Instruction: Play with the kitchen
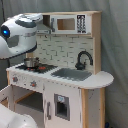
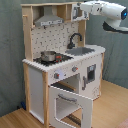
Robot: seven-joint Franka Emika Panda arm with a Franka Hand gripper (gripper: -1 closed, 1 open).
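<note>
The kitchen (image 1: 70,95) (image 2: 37,85) is a tall white and light-wood toy unit. Its oven door (image 2: 67,102) hangs open, swung out sideways. A black faucet (image 1: 83,59) (image 2: 75,39) curves over the grey sink (image 1: 71,74) (image 2: 80,50). A small metal pot (image 1: 31,62) (image 2: 48,56) stands on the hob. The microwave (image 1: 67,24) sits on the top shelf beside the range hood (image 1: 45,29) (image 2: 47,20). My gripper (image 2: 79,11) is up at the top shelf, in front of the microwave. In the first exterior view my white arm (image 1: 20,32) hides it.
A grey curtain (image 1: 115,45) hangs behind the kitchen. The floor (image 2: 112,107) is light wood. The rounded counter end (image 1: 102,79) sticks out past the sink on the first exterior view's right.
</note>
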